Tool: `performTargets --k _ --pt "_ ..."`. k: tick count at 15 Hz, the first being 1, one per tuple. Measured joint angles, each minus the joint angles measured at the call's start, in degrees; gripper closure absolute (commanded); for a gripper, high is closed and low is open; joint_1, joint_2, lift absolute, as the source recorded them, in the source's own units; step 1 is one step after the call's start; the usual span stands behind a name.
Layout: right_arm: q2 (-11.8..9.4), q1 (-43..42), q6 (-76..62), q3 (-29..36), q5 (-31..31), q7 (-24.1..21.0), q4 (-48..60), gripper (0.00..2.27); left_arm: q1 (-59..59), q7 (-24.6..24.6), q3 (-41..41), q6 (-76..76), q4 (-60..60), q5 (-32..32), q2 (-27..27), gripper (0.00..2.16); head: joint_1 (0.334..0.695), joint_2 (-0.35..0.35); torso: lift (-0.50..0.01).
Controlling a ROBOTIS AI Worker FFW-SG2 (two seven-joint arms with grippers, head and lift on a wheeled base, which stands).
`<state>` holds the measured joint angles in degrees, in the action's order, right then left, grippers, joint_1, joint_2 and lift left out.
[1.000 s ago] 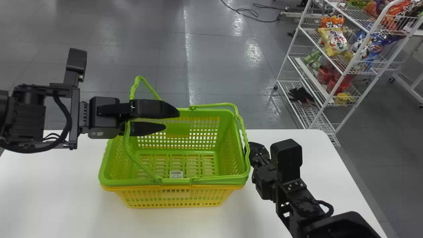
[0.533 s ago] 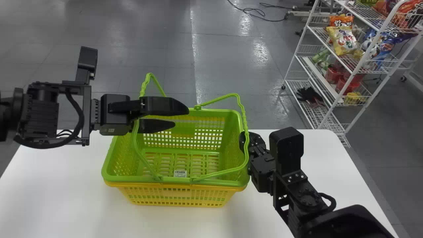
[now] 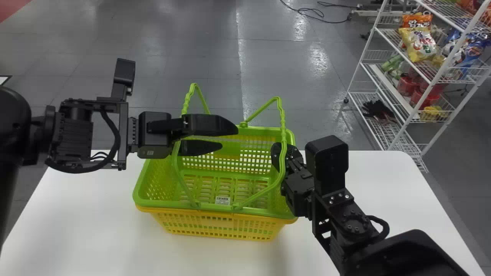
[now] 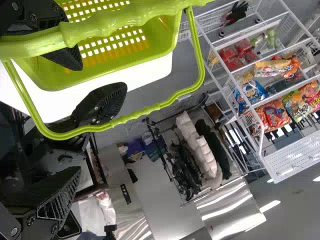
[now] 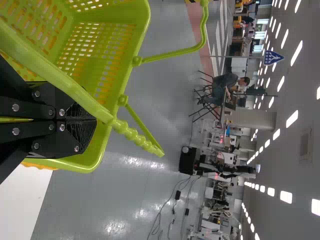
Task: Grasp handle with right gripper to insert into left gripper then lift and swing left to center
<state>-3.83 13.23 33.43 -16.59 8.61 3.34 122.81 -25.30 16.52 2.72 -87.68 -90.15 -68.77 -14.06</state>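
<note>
The green basket (image 3: 165,204) is sitting inside the yellow basket (image 3: 230,229) on the bench (image 3: 96,214). I am judging that the robot is now bringing the right-hand handle (image 3: 283,153) to the other side: it is leaning over the closed right pincer (image 5: 92,122), not gripped. The left pincer (image 3: 229,137) is waiting open beside the left-hand handle (image 3: 187,103) — the next move is needing a careful push between its fingers, then closing.

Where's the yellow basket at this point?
In the head view, the yellow basket sits at about the middle of the white table, directly under the green basket nested in it.
</note>
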Motion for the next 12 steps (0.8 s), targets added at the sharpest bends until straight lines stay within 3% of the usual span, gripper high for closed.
performTargets --k 12 --pt "2.1 -1.9 1.2 -6.6 2.8 -0.2 0.1 2.26 -2.5 0.8 -1.2 0.5 3.9 -0.4 0.9 0.1 0.695 0.013 -0.093"
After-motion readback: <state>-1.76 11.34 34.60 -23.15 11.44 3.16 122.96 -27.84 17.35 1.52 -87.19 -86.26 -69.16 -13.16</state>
